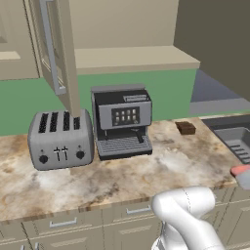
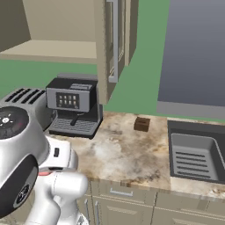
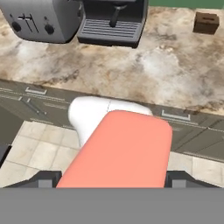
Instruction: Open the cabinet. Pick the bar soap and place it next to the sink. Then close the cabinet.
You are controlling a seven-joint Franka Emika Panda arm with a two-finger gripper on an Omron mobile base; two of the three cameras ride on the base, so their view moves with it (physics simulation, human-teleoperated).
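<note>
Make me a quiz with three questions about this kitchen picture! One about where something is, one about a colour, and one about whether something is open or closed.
1. Where does the small brown block sit?
A. On the counter between the coffee machine and the sink
B. Inside the sink
C. On top of the toaster

2. What colour is the bar soap held in the gripper?
A. Green
B. Salmon pink
C. Blue

3. How is the cabinet door?
A. Shut flat
C. Missing
B. Swung open

Answers:
1. A, since the block rests on the counter right of the coffee machine and left of the sink.
2. B, as the hand view shows a pink bar between the fingertips.
3. B, because the door sticks out above the toaster, showing a bare shelf.
</note>
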